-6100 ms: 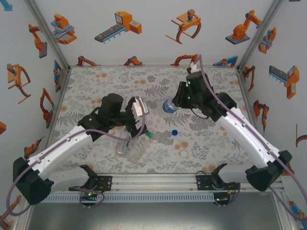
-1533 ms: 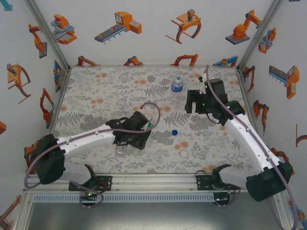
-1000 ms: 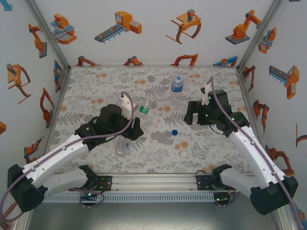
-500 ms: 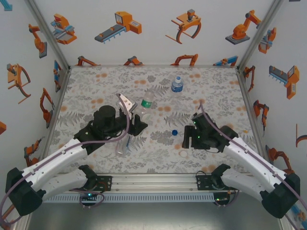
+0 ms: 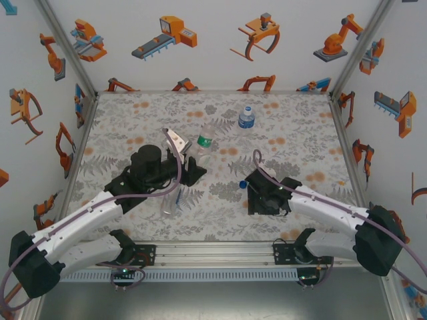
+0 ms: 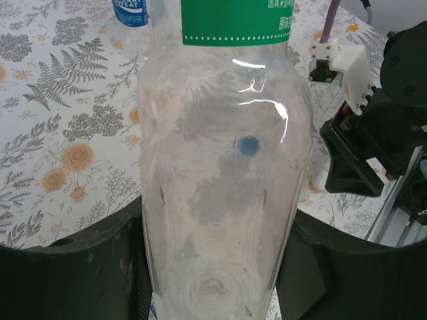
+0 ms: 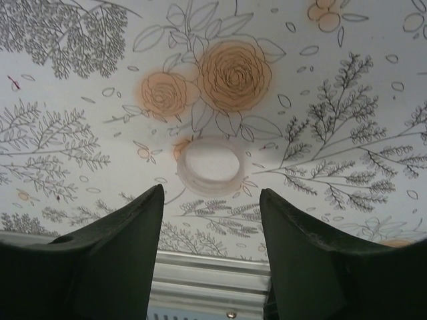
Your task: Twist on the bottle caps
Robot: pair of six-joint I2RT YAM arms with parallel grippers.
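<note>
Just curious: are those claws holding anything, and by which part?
Left gripper grips the green-labelled bottle by its lower body; right gripper holds nothing.

a robotics lab test cell: white walls (image 5: pixel 213 70) printed with orange robot-arm cartoons (image 5: pixel 335 41) box in a flower-patterned table (image 5: pixel 133 120) on the left, right and far sides, an aluminium rail (image 5: pixel 213 252) along its near edge.

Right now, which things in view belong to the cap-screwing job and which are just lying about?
Job: green-label bottle in the left gripper; blue-label bottle; clear bottle lying flat; white cap below the right gripper; blue cap.
Just there: floral table cover; robot pictures on the walls.
</note>
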